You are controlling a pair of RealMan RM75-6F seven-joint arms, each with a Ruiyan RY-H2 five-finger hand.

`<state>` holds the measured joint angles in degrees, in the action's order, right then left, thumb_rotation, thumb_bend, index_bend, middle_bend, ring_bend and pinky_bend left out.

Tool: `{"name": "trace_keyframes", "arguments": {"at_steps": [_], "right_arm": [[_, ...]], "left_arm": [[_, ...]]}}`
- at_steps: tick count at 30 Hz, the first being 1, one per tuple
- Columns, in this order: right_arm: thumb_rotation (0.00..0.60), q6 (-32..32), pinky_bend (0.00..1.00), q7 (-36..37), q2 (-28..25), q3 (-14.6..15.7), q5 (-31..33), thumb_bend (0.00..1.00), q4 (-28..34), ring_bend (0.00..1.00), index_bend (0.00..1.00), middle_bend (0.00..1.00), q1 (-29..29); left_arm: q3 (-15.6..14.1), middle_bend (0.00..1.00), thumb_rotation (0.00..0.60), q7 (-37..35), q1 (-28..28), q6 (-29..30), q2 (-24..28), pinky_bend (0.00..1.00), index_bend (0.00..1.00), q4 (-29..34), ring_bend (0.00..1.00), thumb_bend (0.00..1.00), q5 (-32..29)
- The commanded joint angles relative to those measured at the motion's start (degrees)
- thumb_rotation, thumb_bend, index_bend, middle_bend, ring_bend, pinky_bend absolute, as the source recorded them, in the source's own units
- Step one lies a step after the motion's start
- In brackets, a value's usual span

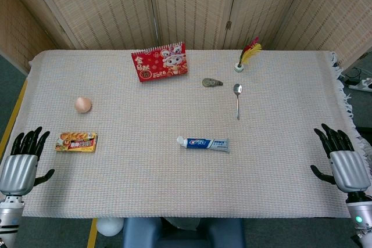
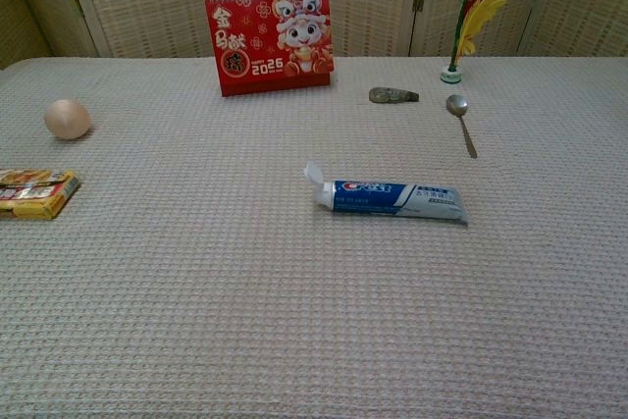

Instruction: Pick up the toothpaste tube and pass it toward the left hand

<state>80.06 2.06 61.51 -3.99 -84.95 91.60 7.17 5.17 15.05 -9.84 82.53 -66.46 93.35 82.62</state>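
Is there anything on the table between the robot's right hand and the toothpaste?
No. In the head view, only bare woven cloth lies between the right hand and the toothpaste tube. The spoon sits farther back, off that line.

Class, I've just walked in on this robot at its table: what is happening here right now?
Nothing is being handled yet. The toothpaste tube lies flat near the middle of the table, cap end pointing to the robot's left. The right hand and left hand hover open at opposite table edges, both empty. A calendar, egg, spoon and snack packet sit untouched.
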Motion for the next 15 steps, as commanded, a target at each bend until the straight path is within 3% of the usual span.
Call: {"name": "trace_keyframes", "arguments": {"at_steps": [1,15], "right_arm": [[0.600,0.2,0.00,0.0,0.2,-0.1,0.2,0.31,-0.2,0.06,0.00,0.00,0.0],[0.600,-2.5,0.00,-1.1,0.3,0.6,-1.8,0.31,1.0,0.08,0.00,0.01,2.2]], "left_arm": [[0.1,0.03,0.600,0.3,-0.3,-0.4,-0.1,0.00,0.06,0.0,0.00,0.23,-0.2],[-0.3,0.03,0.600,-0.3,-0.5,-0.3,-0.3,0.00,0.06,-0.3,0.01,0.23,0.2]]}}
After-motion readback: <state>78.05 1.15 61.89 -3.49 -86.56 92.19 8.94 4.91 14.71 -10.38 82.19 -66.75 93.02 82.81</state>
